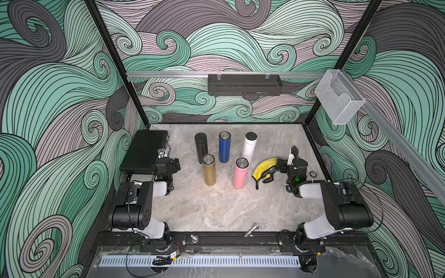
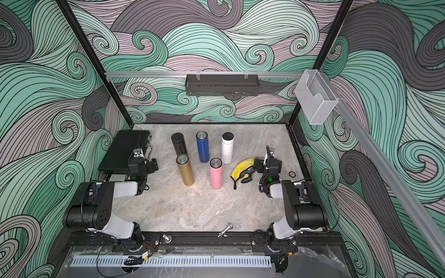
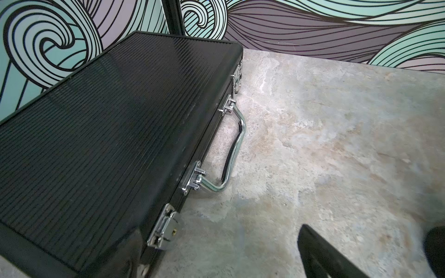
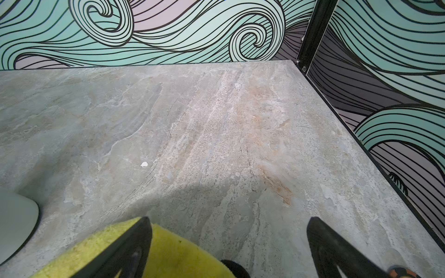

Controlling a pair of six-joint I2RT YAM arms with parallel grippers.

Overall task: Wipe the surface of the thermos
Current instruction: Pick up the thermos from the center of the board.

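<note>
Our right gripper [image 4: 228, 222] is spread wide and holds nothing. One finger lies over the yellow cloth [image 4: 173, 252] and its mate over bare counter [image 4: 216, 120], so the cloth sits only partly between the jaws. Five thermoses stand upright beyond the cloth from this gripper. The pink thermos [image 1: 240, 173] is nearest, just beside the cloth, with the white thermos [image 1: 249, 146] behind it. The task names no colour, and we judge the pink one handiest. We take the step in hand to be picking up the cloth: shift over it until a thick fold lies between both fingers, stay low to the counter, close firmly, then lift clear before swinging across. Our left gripper [image 1: 177, 164] is also wide open and empty beside the black case [image 1: 144, 151]. The black thermos is the closest to it, so it could steady a bottle during wiping. Open counter lies back toward the arm bases. The side wall is near, on the right gripper's far side from the cloth, and the thermoses stand close together, so we would keep strokes short to avoid toppling a neighbour.
</note>
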